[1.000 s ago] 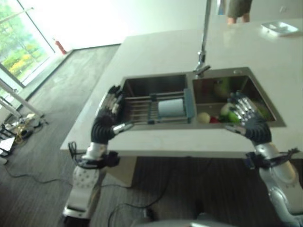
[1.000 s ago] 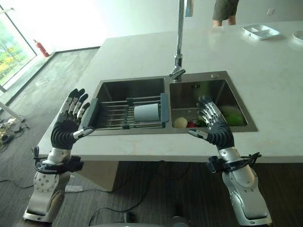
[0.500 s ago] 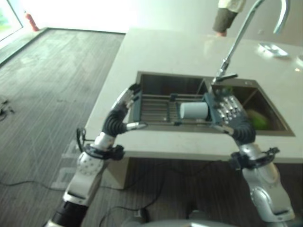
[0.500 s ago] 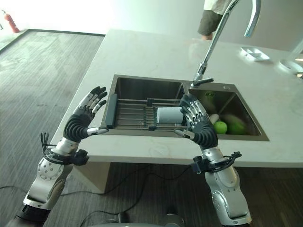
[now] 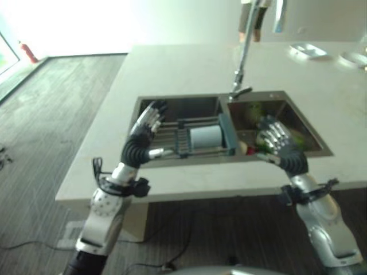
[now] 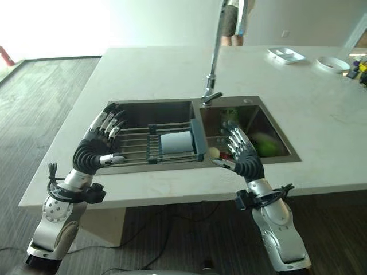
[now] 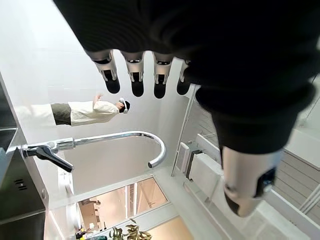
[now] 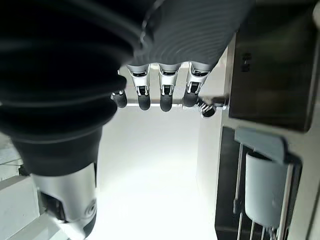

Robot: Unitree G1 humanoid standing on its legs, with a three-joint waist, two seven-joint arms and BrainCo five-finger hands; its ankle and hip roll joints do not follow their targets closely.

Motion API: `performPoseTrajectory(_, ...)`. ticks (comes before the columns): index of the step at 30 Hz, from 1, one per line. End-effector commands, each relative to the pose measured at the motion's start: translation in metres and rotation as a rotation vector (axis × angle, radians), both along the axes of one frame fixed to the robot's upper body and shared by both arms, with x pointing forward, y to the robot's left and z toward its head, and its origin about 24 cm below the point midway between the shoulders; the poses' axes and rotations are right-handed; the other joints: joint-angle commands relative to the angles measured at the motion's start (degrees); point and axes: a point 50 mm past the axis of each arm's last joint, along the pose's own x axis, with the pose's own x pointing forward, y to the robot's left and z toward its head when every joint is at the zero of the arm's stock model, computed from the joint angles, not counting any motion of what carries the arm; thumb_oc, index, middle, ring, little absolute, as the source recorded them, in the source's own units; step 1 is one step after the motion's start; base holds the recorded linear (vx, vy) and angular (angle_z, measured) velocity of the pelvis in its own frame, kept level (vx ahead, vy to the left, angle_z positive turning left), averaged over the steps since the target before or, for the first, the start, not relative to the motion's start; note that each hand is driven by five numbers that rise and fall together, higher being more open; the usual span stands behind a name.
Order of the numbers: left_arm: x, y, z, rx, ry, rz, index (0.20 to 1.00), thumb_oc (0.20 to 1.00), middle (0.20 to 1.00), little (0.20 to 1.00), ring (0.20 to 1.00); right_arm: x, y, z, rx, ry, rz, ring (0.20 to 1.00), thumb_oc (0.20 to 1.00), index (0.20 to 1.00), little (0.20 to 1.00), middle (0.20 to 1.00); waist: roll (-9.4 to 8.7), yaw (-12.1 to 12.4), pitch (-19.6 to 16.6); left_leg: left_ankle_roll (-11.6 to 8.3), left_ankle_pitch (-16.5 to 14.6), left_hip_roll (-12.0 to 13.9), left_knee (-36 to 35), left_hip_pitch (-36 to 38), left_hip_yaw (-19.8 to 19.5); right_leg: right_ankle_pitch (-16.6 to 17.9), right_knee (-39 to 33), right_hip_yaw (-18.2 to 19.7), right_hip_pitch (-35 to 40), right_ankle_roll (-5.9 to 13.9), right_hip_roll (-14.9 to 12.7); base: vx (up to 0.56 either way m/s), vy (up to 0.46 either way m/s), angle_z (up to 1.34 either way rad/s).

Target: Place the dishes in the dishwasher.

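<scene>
Right eye view: a pale cup (image 6: 175,142) lies on its side on a wire drying rack (image 6: 150,143) that spans the left basin of a steel double sink (image 6: 150,110). The cup's long axis runs left to right along the rack's bars, and its right end sits just beside the rack's blue-grey end piece (image 6: 198,139). Which end is the mouth cannot be told.

The left hand (image 6: 94,148) is raised at the rack's left end with fingers spread and straight, thumb out to the side, holding nothing; whether it touches the rack is unclear. The right hand (image 6: 243,157) hovers over the near edge of the right basin (image 6: 252,117), fingers likewise straight and fanned, empty.

In the right basin lie a pale round item (image 6: 213,153), something small and red, and a green item (image 6: 265,143), partly hidden behind the right hand and hard to identify.

A tall faucet (image 6: 214,63) rises behind the divider, its top cut off. On the white counter (image 6: 321,114) far to the right sit a white tray (image 6: 285,54) and a small white bowl (image 6: 332,62). A person (image 6: 234,22) stands beyond the counter, cut off at the waist.
</scene>
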Motion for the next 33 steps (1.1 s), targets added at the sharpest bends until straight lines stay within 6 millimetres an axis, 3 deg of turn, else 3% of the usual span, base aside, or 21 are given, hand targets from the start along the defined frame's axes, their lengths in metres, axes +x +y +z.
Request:
performPoseTrajectory(1,-0.004,0.002,0.022,0.089,-0.167,0.028,1.000,1.000,1.000,1.000,1.000,-0.002,0.004,0.031,0.006,-0.155,0.096,1.000,1.000,1.000,1.000,1.000,-2.17,-0.04,0.09,-1.06,-1.64,-0.66,5.25,1.33,-3.24,0.29,0.37,4.10,0.26,1.12,-1.61,0.03,-0.174,-0.17)
performPoseTrajectory(3,-0.006,0.003,0.021,0.129,-0.194,0.052,1.000,1.000,1.000,1.000,1.000,-0.002,0.001,0.031,-0.030,-0.151,0.109,1.000,1.000,1.000,1.000,1.000,-2.35,-0.10,0.71,-1.28,-1.42,-0.99,12.31,-1.52,-4.76,0.58,0.37,4.59,0.24,0.40,-1.49,0.02,-0.113,-0.14)
performPoseTrajectory(4,-0.006,0.003,0.021,0.145,-0.197,0.055,1.000,1.000,1.000,1.000,1.000,-0.001,0.000,0.031,-0.031,-0.152,0.110,1.000,1.000,1.000,1.000,1.000,-2.32,0.30,0.97,-1.14,-1.64,-1.85,12.26,-2.49,-6.25,0.56,0.37,4.80,0.30,0.42,-1.31,0.04,-0.003,-0.02)
performPoseTrajectory(6,-0.007,0.003,0.018,0.170,-0.196,0.070,1.000,1.000,1.000,1.000,1.000,0.001,0.002,0.031,-0.027,-0.156,0.110,1.000,1.000,1.000,1.000,1.000,-1.76,0.79,1.25,-0.78,-1.80,-2.38,5.45,-1.94,-6.44,0.11,0.37,4.75,0.35,1.05,-1.07,0.08,0.129,-0.07)
performPoseTrajectory(7,-0.007,0.002,0.015,0.174,-0.185,0.070,1.000,1.000,1.000,1.000,1.000,0.001,0.004,0.028,-0.026,-0.160,0.104,1.000,1.000,1.000,1.000,1.000,-0.88,0.94,1.48,-1.22,0.89,-1.56,0.28,-1.60,-6.14,-0.36,0.37,4.92,0.78,1.30,-0.79,0.13,0.262,-0.10)
performPoseTrajectory(9,-0.002,0.001,0.011,0.197,-0.180,0.086,1.000,1.000,1.000,1.000,1.000,0.002,0.008,0.028,-0.035,-0.169,0.104,1.000,1.000,1.000,1.000,1.000,-0.56,0.54,1.59,-0.97,1.75,-1.47,0.00,-1.98,-6.88,-0.32,0.37,5.00,0.97,1.22,-1.19,0.08,0.298,-0.11)
performPoseTrajectory(10,0.002,0.001,0.012,0.217,-0.180,0.097,1.000,1.000,1.000,1.000,1.000,0.001,0.008,0.030,-0.033,-0.171,0.115,1.000,1.000,1.000,1.000,1.000,-0.37,0.26,0.91,-0.78,1.11,-2.33,0.00,-2.23,-8.59,-0.51,0.37,5.02,0.99,1.39,-1.49,0.09,0.415,-0.26)
performPoseTrajectory(13,0.011,0.002,0.019,0.238,-0.173,0.084,1.000,1.000,1.000,1.000,1.000,0.001,0.007,0.032,-0.052,-0.171,0.109,1.000,1.000,1.000,1.000,1.000,-0.61,0.02,-0.67,-0.55,0.24,-3.40,0.00,-1.95,-8.55,-0.22,0.37,3.14,1.38,2.78,-3.67,0.13,0.328,-0.06)
performPoseTrajectory(19,0.014,0.003,0.022,0.250,-0.165,0.096,1.000,1.000,1.000,1.000,1.000,0.006,0.014,0.034,-0.047,-0.173,0.112,1.000,1.000,1.000,1.000,1.000,-1.65,1.12,-0.88,1.97,-1.60,-5.84,0.00,-0.93,-9.09,0.26,2.32,2.66,0.96,4.19,-6.39,0.08,0.232,0.04)
performPoseTrajectory(22,0.017,0.003,0.024,0.273,-0.168,0.108,1.000,1.000,1.000,1.000,1.000,0.008,0.015,0.035,-0.043,-0.174,0.120,1.000,1.000,1.000,1.000,1.000,-1.86,1.79,-0.60,3.58,-1.66,-7.06,0.00,-1.06,-9.59,-0.57,8.50,3.05,-0.43,4.09,-6.21,0.05,0.204,-0.05)
performPoseTrajectory(25,0.022,0.003,0.025,0.315,-0.165,0.130,1.000,1.000,1.000,1.000,1.000,0.011,0.020,0.033,-0.035,-0.178,0.134,1.000,1.000,1.000,1.000,1.000,-1.57,1.46,0.69,4.44,-1.50,-7.75,0.00,-0.45,-10.01,2.38,21.37,4.56,-5.78,3.59,-5.45,0.07,0.110,-0.39)
performPoseTrajectory(26,0.025,0.003,0.025,0.335,-0.166,0.140,1.000,1.000,1.000,1.000,1.000,0.012,0.020,0.033,-0.034,-0.177,0.138,1.000,1.000,1.000,1.000,1.000,-1.65,1.09,0.85,4.19,-1.47,-7.56,0.00,-0.33,-9.91,1.95,19.98,4.87,-6.22,3.17,-5.13,0.07,-0.034,-0.51)
performPoseTrajectory(27,0.029,0.004,0.028,0.356,-0.171,0.154,1.000,1.000,1.000,1.000,1.000,0.012,0.019,0.032,-0.039,-0.178,0.140,1.000,1.000,1.000,1.000,1.000,-1.87,0.82,0.78,3.64,-1.75,-7.38,0.00,-0.22,-10.08,0.10,13.43,4.47,-5.61,2.75,-5.15,0.10,-0.140,-0.15)
performPoseTrajectory(28,0.032,0.007,0.035,0.368,-0.195,0.186,1.000,1.000,1.000,1.000,1.000,0.011,0.017,0.032,-0.048,-0.182,0.142,1.000,1.000,1.000,1.000,1.000,-2.08,0.67,0.49,3.21,-2.65,-7.43,0.00,0.01,-9.88,0.91,5.47,3.38,-3.47,3.40,-5.79,0.04,-0.161,-0.10)
performPoseTrajectory(30,0.034,0.010,0.037,0.403,-0.205,0.216,1.000,1.000,1.000,1.000,1.000,0.014,0.018,0.035,-0.060,-0.191,0.150,1.000,1.000,1.000,1.000,1.000,-2.34,0.12,1.21,3.25,-2.22,-7.55,0.00,0.84,-8.62,4.79,6.03,4.50,-3.73,4.03,-6.77,0.03,-0.154,-0.03)
performPoseTrajectory(33,0.041,0.011,0.040,0.508,-0.189,0.257,1.000,1.000,1.000,1.000,1.000,0.019,0.019,0.045,-0.072,-0.217,0.148,1.000,1.000,1.000,1.000,1.000,-1.54,-0.86,1.16,2.71,-3.14,-6.24,0.00,2.56,-7.92,3.68,2.19,6.68,-2.32,4.44,-5.36,0.08,-0.189,0.00)
